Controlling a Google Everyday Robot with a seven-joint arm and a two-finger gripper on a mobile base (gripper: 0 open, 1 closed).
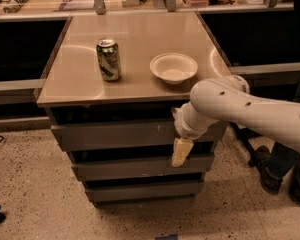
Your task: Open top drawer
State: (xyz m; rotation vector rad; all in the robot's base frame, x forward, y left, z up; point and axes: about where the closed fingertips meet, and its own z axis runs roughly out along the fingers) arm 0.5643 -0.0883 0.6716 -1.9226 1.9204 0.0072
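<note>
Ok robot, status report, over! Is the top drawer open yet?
Gripper pointing down across the top drawer's lower edge, right side. Drawer looks shut. Can and bowl up on the tabletop, not in the way.

can [108, 59] on table [140, 34] left of centre, bowl [173, 67] right of it; claw [181, 152] below front edge near right corner, before top drawer [110, 134].

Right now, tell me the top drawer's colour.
Top drawer: dark grey, whitish scratches, camera view; gripper hangs by its lower right edge.
</note>
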